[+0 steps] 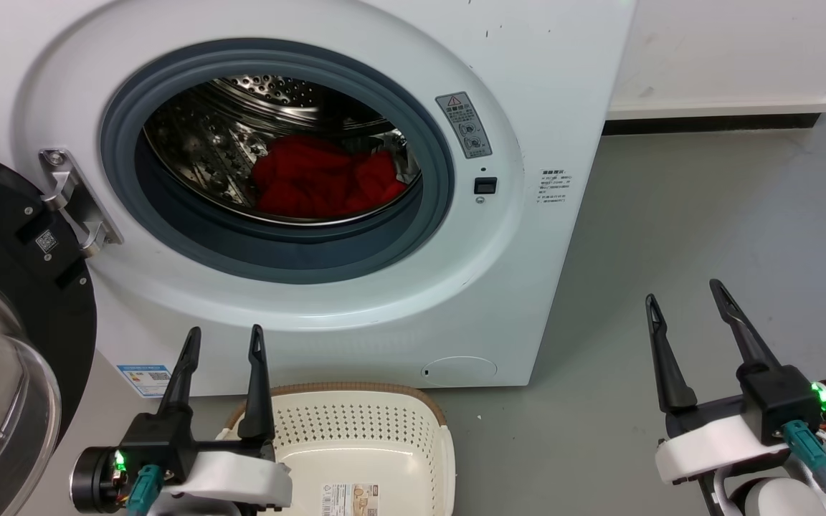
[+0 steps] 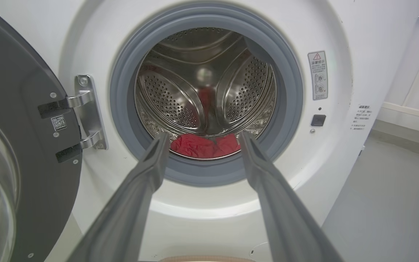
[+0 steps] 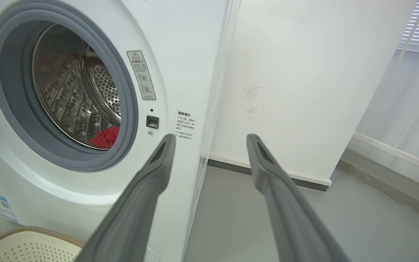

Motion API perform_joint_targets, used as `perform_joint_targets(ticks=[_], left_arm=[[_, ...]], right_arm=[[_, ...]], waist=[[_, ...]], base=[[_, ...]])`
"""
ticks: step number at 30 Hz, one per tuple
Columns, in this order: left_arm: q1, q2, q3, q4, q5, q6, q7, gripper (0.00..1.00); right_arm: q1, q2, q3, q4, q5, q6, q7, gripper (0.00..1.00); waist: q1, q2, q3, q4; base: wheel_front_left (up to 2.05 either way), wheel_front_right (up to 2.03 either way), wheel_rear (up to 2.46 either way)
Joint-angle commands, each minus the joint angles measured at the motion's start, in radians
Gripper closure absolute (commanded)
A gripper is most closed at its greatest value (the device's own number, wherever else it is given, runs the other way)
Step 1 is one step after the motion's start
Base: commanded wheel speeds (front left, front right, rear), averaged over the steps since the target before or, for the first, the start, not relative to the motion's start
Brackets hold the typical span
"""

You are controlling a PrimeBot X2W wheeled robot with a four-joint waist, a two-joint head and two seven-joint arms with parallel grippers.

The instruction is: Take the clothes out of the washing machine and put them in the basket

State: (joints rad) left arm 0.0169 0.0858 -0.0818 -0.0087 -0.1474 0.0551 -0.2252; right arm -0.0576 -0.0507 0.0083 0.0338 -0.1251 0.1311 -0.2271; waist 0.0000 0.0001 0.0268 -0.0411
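The clothes (image 1: 312,179) are lying straight ahead of the left claw (image 1: 225,333) (spread open, holding nothing), farther from the right claw (image 1: 683,294), also spread.

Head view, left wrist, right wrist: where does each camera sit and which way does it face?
Head view: on the head, looking forward and down at the washing machine, clothes and basket; left gripper and right gripper show, both open.
Left wrist view: on the left wrist, facing into the drum; its own fingers show.
Right wrist view: on the right wrist, facing the machine's right edge, wall and floor; its own fingers show.
Shared: all three see the clothes in the drum.
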Motion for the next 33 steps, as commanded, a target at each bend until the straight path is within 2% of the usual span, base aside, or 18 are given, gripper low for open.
perform_joint_targets(ticks=[1, 8, 16, 24, 33], left_arm=[[0.008, 0.006, -0.003, -0.010, 0.020, 0.006, -0.008, 0.00], [0.012, 0.002, -0.006, -0.002, 0.030, -0.003, -0.021, 0.00], [0.020, -0.019, 0.041, -0.015, 0.055, -0.055, -0.037, 0.00], [0.030, -0.031, 0.055, 0.015, 0.083, -0.106, -0.041, 0.00], [0.022, -0.035, 0.060, 0.027, 0.089, -0.118, -0.041, 0.00]], right_arm=[[0.004, 0.001, 0.001, -0.009, -0.022, -0.001, -0.005, 0.00], [0.005, 0.001, -0.004, -0.004, -0.044, -0.001, -0.019, 0.00], [0.012, 0.001, -0.024, 0.041, 0.060, -0.001, -0.034, 0.00], [-0.004, 0.001, -0.027, 0.080, 0.108, -0.001, -0.039, 0.00], [-0.009, 0.001, -0.027, 0.087, 0.109, -0.001, -0.039, 0.00]], waist=[[0.0000, -0.0001, 0.000, 0.000], [0.0000, -0.0001, 0.002, -0.003], [0.0000, -0.0001, 0.007, -0.008], [0.0000, -0.0001, 0.008, -0.011], [0.0000, -0.0001, 0.007, -0.008]], base=[[0.00, 0.00, 0.00], [0.00, 0.00, 0.00], [0.00, 0.00, 0.00], [0.00, 0.00, 0.00], [0.00, 0.00, 0.00]])
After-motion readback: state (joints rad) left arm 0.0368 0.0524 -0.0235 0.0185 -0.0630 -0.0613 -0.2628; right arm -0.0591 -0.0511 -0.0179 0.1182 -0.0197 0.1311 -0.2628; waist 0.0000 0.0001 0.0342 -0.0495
